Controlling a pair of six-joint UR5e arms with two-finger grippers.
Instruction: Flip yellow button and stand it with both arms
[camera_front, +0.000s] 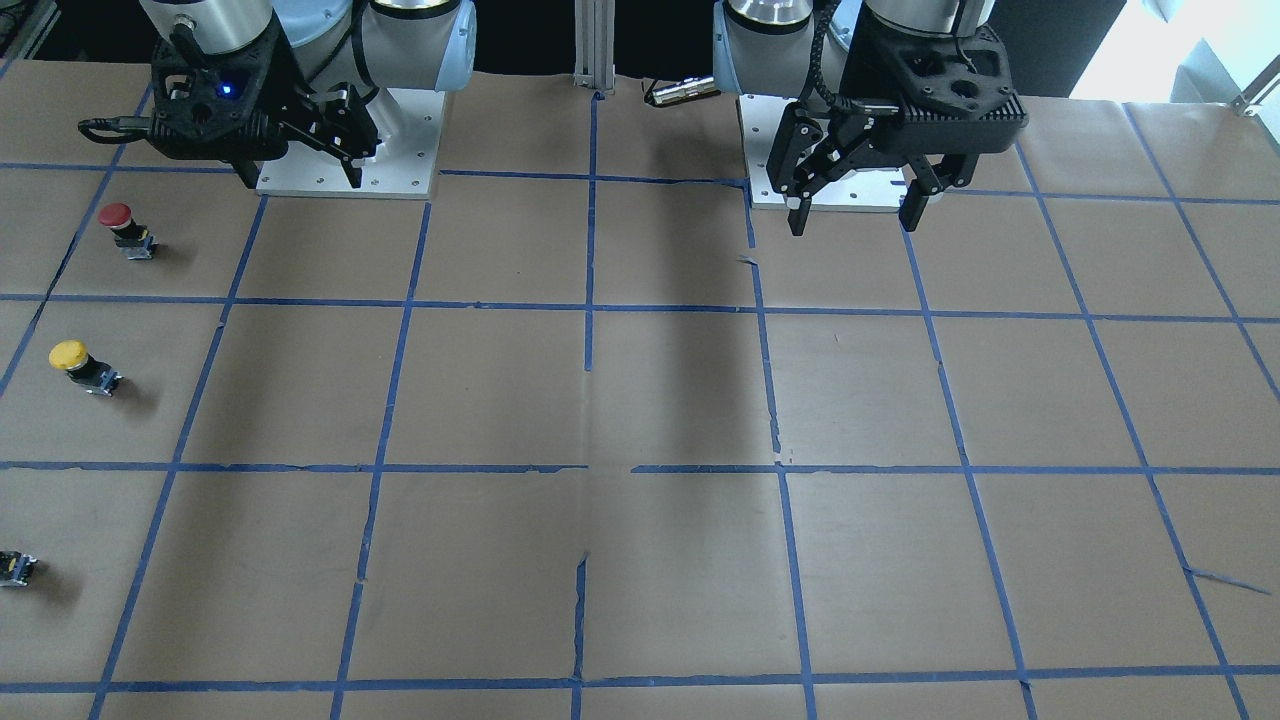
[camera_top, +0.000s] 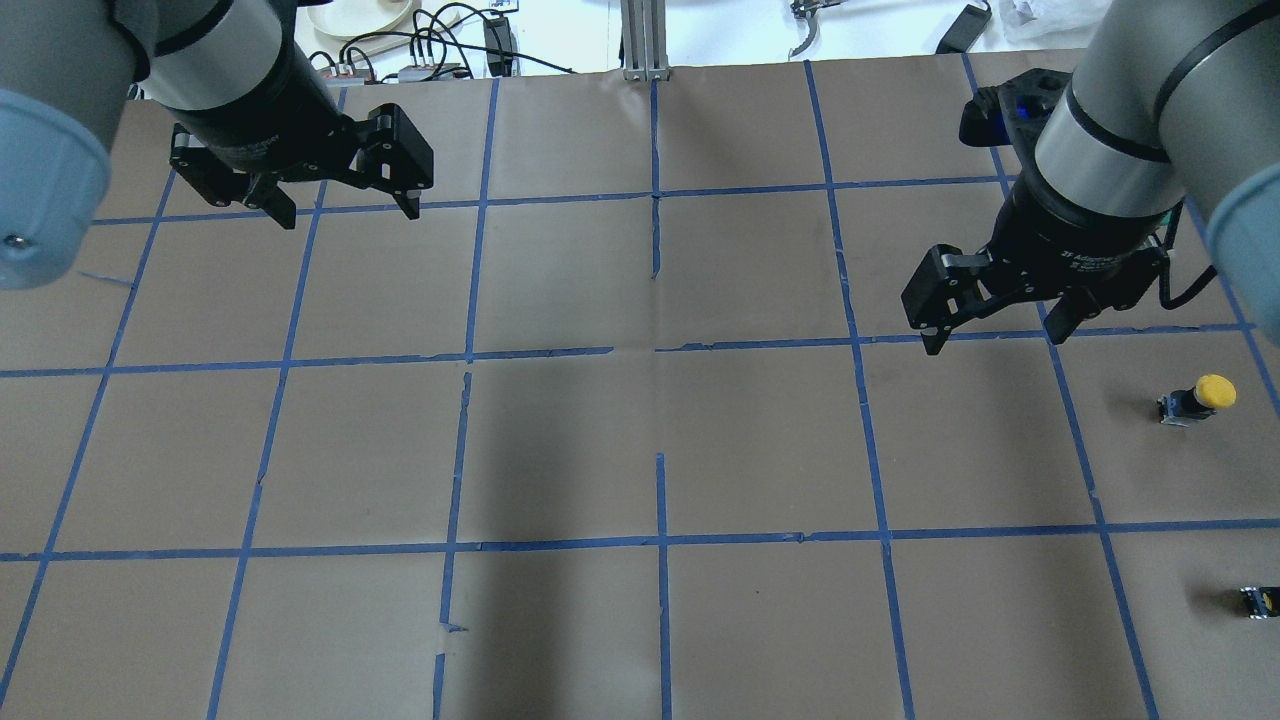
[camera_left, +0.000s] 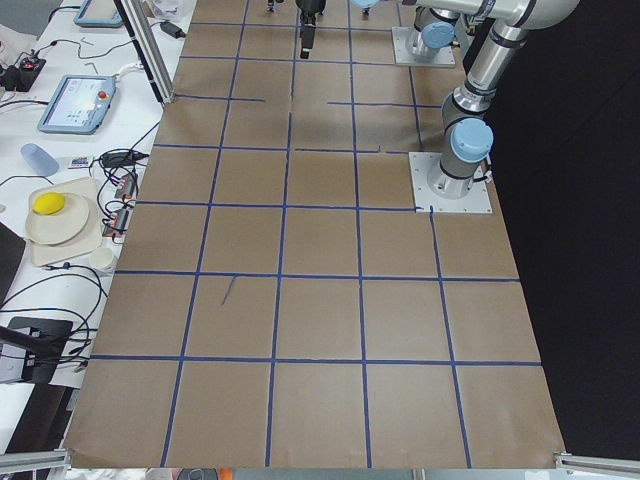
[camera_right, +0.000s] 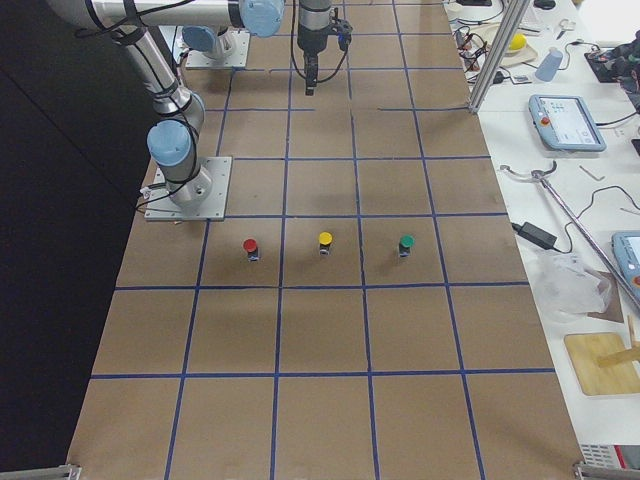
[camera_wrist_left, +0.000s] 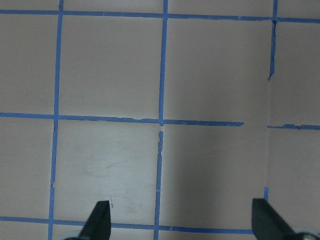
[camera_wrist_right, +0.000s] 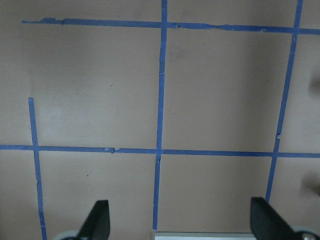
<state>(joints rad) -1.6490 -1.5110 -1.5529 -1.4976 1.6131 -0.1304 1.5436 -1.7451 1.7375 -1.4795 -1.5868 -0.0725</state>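
Note:
The yellow button (camera_front: 80, 365) has a round yellow cap on a black body with a grey base. It sits on my right side and looks upright, cap on top. It also shows in the overhead view (camera_top: 1200, 396) and the exterior right view (camera_right: 325, 241). My right gripper (camera_top: 998, 335) is open and empty. It hangs above the table, inward of the button and well apart from it, and also shows in the front view (camera_front: 302, 175). My left gripper (camera_top: 348, 205) is open and empty over the squares on my left side, also in the front view (camera_front: 853, 222).
A red-capped button (camera_front: 125, 228) stands one square from the yellow one, toward the robot. A small black block (camera_front: 15, 567) sits on the other side at the view's edge, and the exterior right view shows a green cap (camera_right: 405, 242) there. The arms' base plates (camera_front: 350, 175) are at the robot side.

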